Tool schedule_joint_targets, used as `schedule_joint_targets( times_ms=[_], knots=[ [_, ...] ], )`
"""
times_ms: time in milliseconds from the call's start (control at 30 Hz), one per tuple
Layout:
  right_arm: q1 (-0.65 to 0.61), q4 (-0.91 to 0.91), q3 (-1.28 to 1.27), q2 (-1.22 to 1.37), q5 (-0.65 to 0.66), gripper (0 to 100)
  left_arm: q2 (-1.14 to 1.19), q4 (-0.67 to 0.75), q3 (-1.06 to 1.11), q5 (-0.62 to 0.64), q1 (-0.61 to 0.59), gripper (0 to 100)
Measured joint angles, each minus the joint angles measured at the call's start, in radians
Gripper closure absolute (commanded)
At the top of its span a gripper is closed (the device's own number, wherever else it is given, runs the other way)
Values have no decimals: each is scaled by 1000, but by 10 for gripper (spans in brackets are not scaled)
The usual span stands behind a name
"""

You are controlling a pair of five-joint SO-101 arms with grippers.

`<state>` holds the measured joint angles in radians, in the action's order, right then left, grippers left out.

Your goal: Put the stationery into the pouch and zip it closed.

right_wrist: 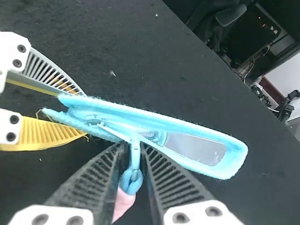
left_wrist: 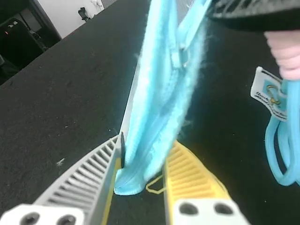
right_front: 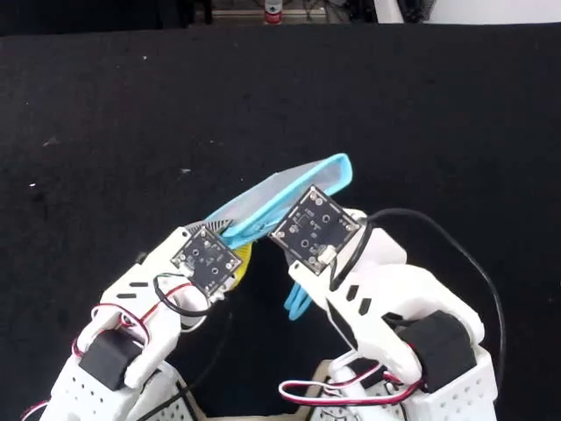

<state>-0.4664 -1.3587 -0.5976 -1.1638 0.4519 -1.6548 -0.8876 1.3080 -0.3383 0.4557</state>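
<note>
While the pouch (right_front: 294, 195) is standing on its long edge over the black table (right_front: 123, 132), you are holding it from two places. Your left gripper (left_wrist: 146, 152) is clamping one narrow end of the pouch, with its grey finger (left_wrist: 91, 176) and its yellow finger (left_wrist: 190, 176) pressing the fuzzy blue fabric flat between them. Your right gripper (right_wrist: 134, 149) is coming in at the pouch's top seam, a little along from that clamped end. Its two dark fingers (right_wrist: 93, 183) are nearly touching, pinching the thin zipper pull (right_wrist: 134, 157) between them. A small blue ring (right_wrist: 131, 182) is dangling from the pull's free end. A glossy clear panel (right_wrist: 194, 146) is showing on the pouch's side, toward its free far end. I cannot tell how far along the pouch the zip is closed, or whether the pouch's lower edge is touching the table. A looped blue cord (left_wrist: 281, 157) with a white label (left_wrist: 268, 93) is hanging just beside the pouch.
</note>
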Motion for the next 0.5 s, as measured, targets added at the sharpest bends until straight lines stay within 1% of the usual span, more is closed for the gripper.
schedule_joint_targets(
  times_ms=[33, 100, 133, 233, 367, 500],
  knots=[
    [2, 3, -2, 0, 0, 988, 0, 0, 0, 0, 0, 977],
    [2, 15, -2, 0, 0, 988, 3, 0, 0, 0, 0, 959],
    [9, 25, -2, 0, 0, 988, 6, 0, 0, 0, 0, 973],
    [37, 63, -3, 2, 2, 988, 3, -20, -6, 0, 2, 970],
    [117, 130, -18, 15, 2, 988, 0, -98, -49, 0, 2, 970],
    [176, 183, -20, 17, 5, 988, 0, -123, -61, 0, 2, 970]
  ],
)
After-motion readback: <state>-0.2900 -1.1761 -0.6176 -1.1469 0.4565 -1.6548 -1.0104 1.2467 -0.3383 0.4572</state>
